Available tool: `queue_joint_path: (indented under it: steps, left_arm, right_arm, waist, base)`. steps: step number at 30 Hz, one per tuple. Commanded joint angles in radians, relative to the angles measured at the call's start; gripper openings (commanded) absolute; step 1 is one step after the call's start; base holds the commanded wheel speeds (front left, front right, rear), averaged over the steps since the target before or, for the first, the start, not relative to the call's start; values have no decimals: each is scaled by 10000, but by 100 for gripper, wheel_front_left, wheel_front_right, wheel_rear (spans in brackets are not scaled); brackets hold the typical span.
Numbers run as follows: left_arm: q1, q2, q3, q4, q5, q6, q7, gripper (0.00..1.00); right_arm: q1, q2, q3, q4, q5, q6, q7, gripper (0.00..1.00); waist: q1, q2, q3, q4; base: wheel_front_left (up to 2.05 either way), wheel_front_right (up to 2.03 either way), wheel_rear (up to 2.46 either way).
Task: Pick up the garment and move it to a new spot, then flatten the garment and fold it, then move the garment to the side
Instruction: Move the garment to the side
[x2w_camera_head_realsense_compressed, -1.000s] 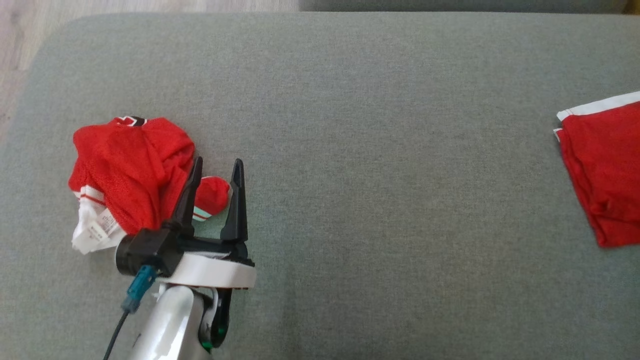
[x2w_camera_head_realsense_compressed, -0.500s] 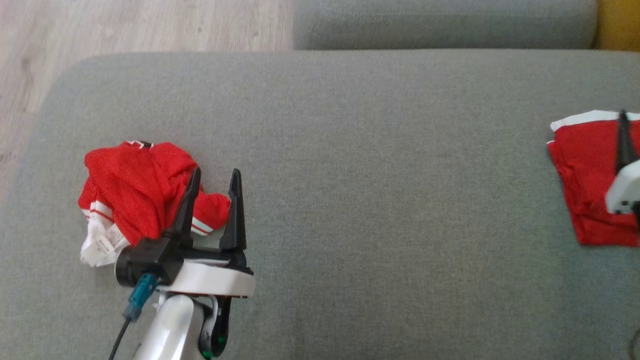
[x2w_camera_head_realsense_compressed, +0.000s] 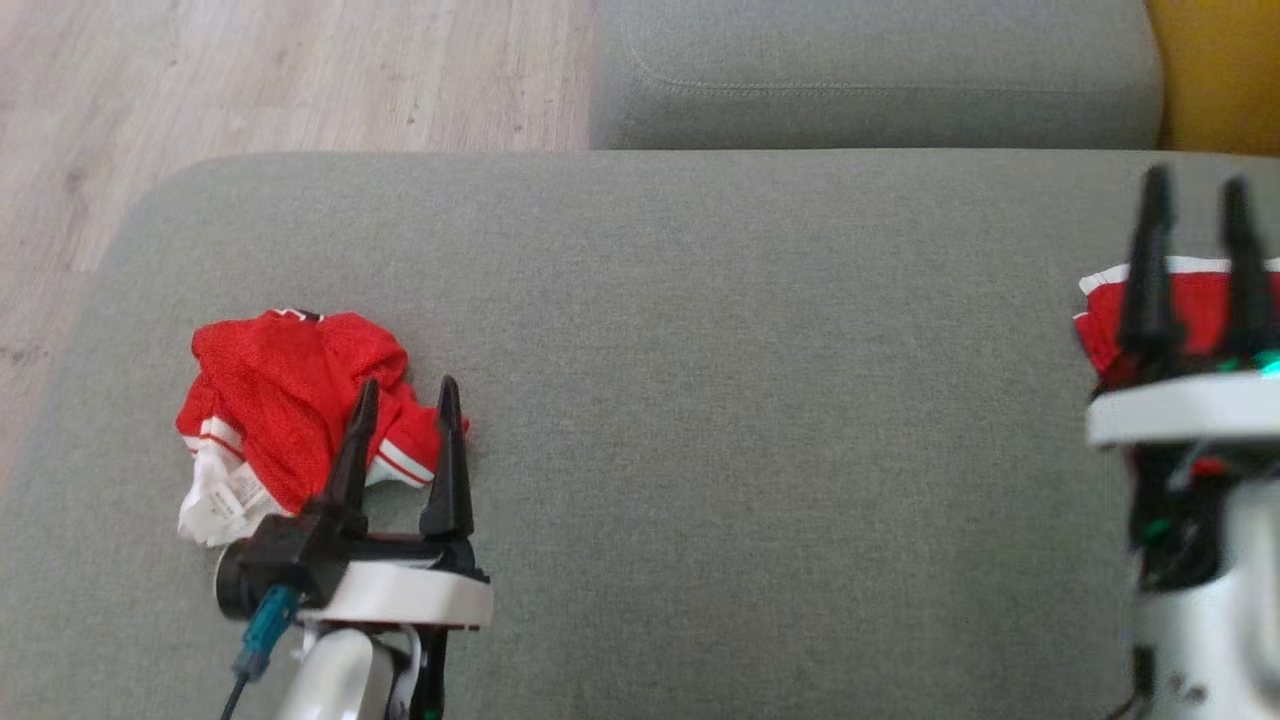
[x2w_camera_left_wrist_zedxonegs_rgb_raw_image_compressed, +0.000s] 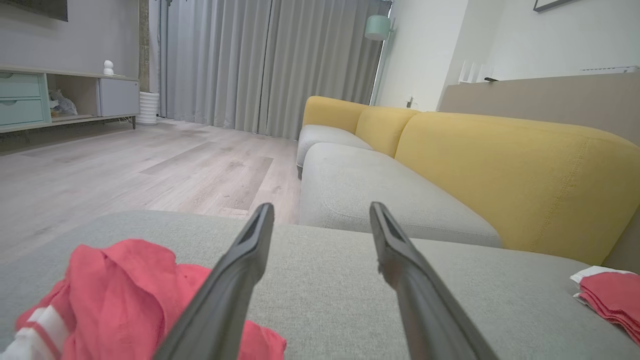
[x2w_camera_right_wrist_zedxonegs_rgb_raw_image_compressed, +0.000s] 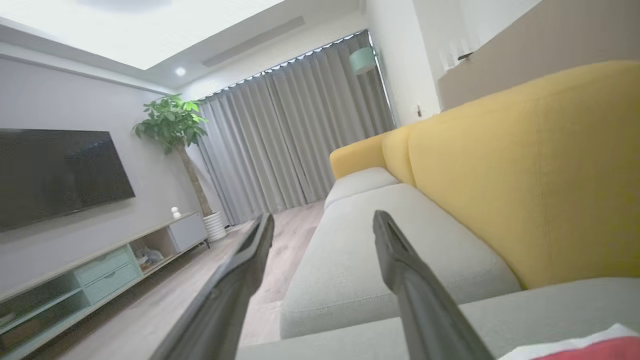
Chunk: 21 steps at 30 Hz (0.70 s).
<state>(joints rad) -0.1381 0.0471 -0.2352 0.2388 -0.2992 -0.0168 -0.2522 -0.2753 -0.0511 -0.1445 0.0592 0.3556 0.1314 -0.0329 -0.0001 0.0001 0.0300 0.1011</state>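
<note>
A crumpled red garment (x2w_camera_head_realsense_compressed: 290, 400) with white stripes and a white label lies at the left of the grey cushion; the left wrist view has it at the lower left (x2w_camera_left_wrist_zedxonegs_rgb_raw_image_compressed: 120, 290). My left gripper (x2w_camera_head_realsense_compressed: 406, 390) is open at its right edge, fingers straddling a small lobe of the cloth, with nothing held (x2w_camera_left_wrist_zedxonegs_rgb_raw_image_compressed: 320, 210). A folded red garment (x2w_camera_head_realsense_compressed: 1197, 310) with white trim lies flat at the right edge (x2w_camera_left_wrist_zedxonegs_rgb_raw_image_compressed: 612, 295) (x2w_camera_right_wrist_zedxonegs_rgb_raw_image_compressed: 595, 350). My right gripper (x2w_camera_head_realsense_compressed: 1196, 185) hovers open above it, fingers pointing away, holding nothing (x2w_camera_right_wrist_zedxonegs_rgb_raw_image_compressed: 322, 220).
The grey cushion (x2w_camera_head_realsense_compressed: 720, 400) ends at a rounded left edge with wood floor (x2w_camera_head_realsense_compressed: 250, 70) beyond. Another grey seat (x2w_camera_head_realsense_compressed: 870, 80) lies past the far edge, and a yellow backrest (x2w_camera_head_realsense_compressed: 1215, 70) stands at the far right. Bare fabric spans the space between the two garments.
The head camera has tilted up, shifting the whole picture down. My right gripper has come into view at the right, lifted off the folded garment. The left gripper stays by the crumpled one.
</note>
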Motion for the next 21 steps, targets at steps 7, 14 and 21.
queue_joint_path:
  steps: [7,14,21]
  left_arm:
    - [165,32,566,-310,27,2,-95,100]
    - [520,32,719,-388,7,-13,-95,100]
    - [751,32,603,-334,-115,22,-95,100]
  right_arm:
    - [1368,5,1770,-43,204,-7,-1861,100]
    - [2405,7,1881,445,-863,-7,-2275,100]
    - [3214,8,1467,526,-1039,-7,-2286,100]
  waist:
    - [1,-1,-174,-23]
    - [1,-1,-250,-50]
    - [1,-1,-324,-29]
  base:
    - [0,0,0]
    - [0,0,0]
    - [0,0,0]
